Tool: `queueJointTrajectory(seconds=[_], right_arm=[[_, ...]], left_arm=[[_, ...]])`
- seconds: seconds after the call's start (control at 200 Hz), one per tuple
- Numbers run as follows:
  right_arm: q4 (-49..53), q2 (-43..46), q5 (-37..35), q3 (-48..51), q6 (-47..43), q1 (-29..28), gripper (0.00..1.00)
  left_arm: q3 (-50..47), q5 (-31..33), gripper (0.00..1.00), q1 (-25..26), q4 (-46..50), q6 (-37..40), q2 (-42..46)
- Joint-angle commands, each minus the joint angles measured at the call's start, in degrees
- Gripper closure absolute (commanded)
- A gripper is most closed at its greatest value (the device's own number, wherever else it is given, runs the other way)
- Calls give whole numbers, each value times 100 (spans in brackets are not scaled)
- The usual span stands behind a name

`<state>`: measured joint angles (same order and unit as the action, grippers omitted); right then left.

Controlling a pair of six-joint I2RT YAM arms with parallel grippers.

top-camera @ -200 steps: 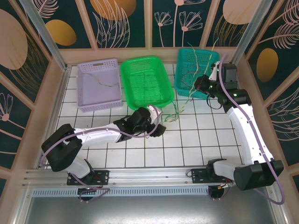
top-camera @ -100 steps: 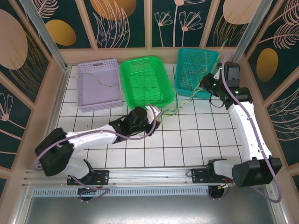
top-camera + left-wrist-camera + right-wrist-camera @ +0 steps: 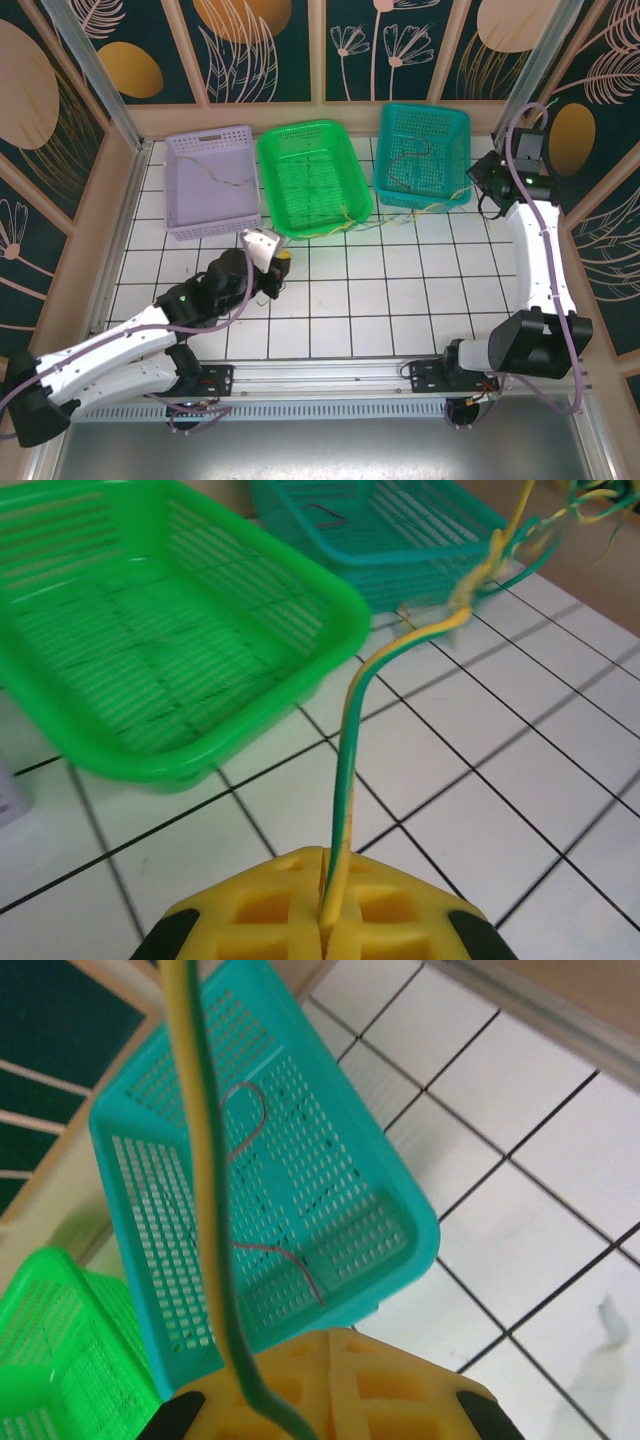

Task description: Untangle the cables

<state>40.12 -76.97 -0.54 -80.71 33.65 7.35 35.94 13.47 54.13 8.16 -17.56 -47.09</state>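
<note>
The cables are lying in three places in the top view. A green-and-yellow cable is stretching above the tiled table from 8 o'clock to 2 o'clock. On the way it is passing the front rim of the green basket, which is sitting at 12 o'clock.

The left gripper, at the 8 o'clock end, is pinching this cable. In the left wrist view its yellow fingers are pressing together, with the cable rising out of the seam between them toward 1 o'clock.

The right gripper is hanging at 2 o'clock, just beside the right wall of the teal basket. Its jaws are closed too. In the right wrist view the same cable is running from its yellow fingers up to 12 o'clock, so it appears to be gripping the other end.

A reddish-brown cable is curling inside the teal basket at 1 o'clock. A pale cable is lying in the purple basket at 10 o'clock.
</note>
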Motion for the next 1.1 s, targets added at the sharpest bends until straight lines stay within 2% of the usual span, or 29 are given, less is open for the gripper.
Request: queueJointTrajectory(seconds=[0.0,0.225,0.35,0.525,0.611,0.816,0.931,1.096], right_arm=[[-77,-21,-133,-249,96,45,100],[-136,273,-61,300,184,-51,100],[-151,415,-57,742,283,-339,100],[-627,770,593,1944,766,-631,100],[-757,969,627,2318,977,-826,100],[-740,1300,400,2255,845,-933,100],[-961,1379,550,2156,747,-1022,100],[-1625,1677,611,2215,346,-1417,100]], left_arm=[[-8,675,100,-12,326,-447,455],[320,853,100,-16,509,-409,481],[449,518,100,-16,265,-289,124],[546,206,100,-12,119,-173,-284],[536,-36,100,-16,167,-86,-355],[290,-433,100,-14,642,-2,-589],[168,-178,100,-12,518,131,-906],[255,57,100,-16,228,475,-1798]])
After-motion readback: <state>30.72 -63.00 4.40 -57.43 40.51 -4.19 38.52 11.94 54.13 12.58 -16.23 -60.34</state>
